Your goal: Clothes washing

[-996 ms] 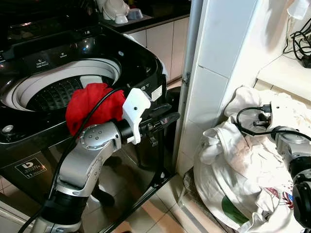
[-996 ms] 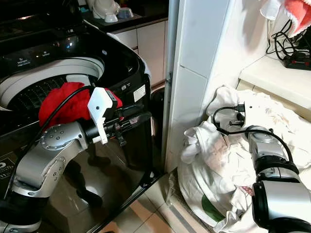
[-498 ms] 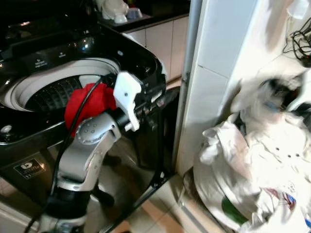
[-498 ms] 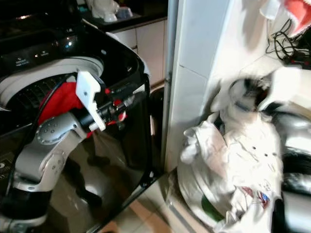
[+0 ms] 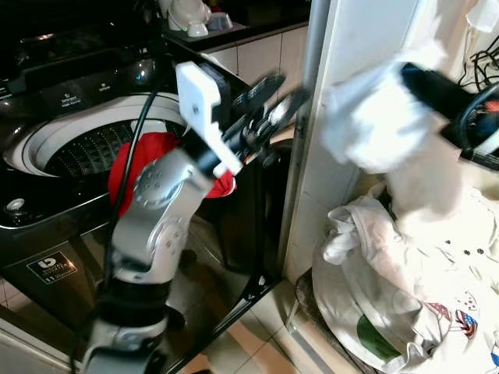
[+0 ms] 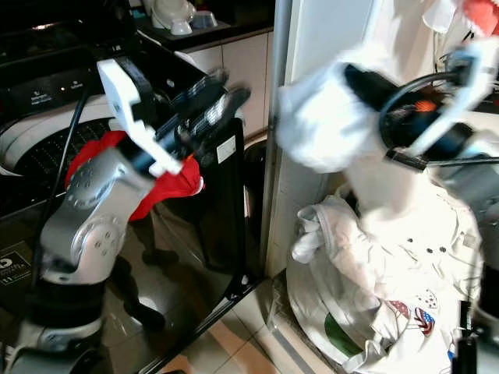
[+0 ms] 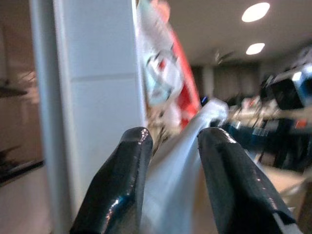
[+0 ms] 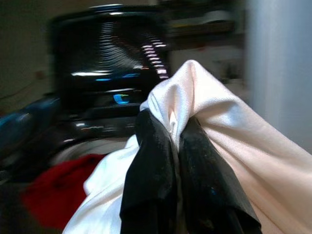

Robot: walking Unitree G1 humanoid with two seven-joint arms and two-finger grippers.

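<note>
Between its two black fingers the right gripper [image 8: 168,161] pinches a fold of a white garment [image 5: 366,125], jaws clamped tight on the cloth (clearest in the right wrist view). It holds the garment up in the air in front of the white tiled pillar [image 5: 343,70], and the cloth trails down to the heap of white laundry [image 5: 405,273] on the floor at the pillar's foot. A printed patch and a green patch show low on that heap.

Left gripper [image 7: 170,146] is raised over the front right corner of the black top-loading washing machine [image 5: 70,93], fingers parted with nothing between them, aimed toward the hanging white cloth. It is blurred in both eye views.

A red garment [image 5: 148,160] drapes over the front rim of the washer's drum opening, half in and half out, just behind the left arm's silver forearm. The lid is up and the perforated drum is visible. Black cables [image 5: 479,66] lie on a white shelf at far right.
</note>
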